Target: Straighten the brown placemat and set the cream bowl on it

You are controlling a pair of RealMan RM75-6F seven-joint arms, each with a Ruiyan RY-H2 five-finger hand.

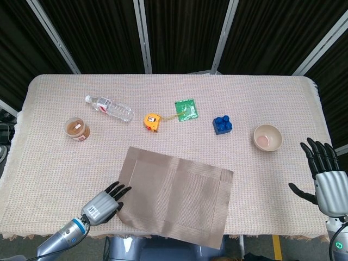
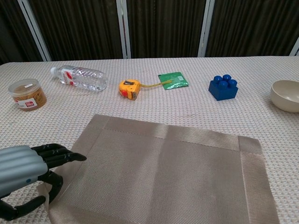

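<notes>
Near front table edge: placemat lies flat, slightly skewed, front corner hanging over edge. Left hand pinches its front-left corner, thumb under, fingers on top. Bowl upright off to right, well apart from mat, beside blue block. Right hand hovers at right edge, fingers apart, holding nothing. Bottle, jar, tape measure, green packet behind mat.

**Two cameras, one table**

Head view: high above, looking down on the whole table. Chest view: low, near, facing forward across it. Shared: placemat beside the left hand, bowl left of the right hand.
</notes>
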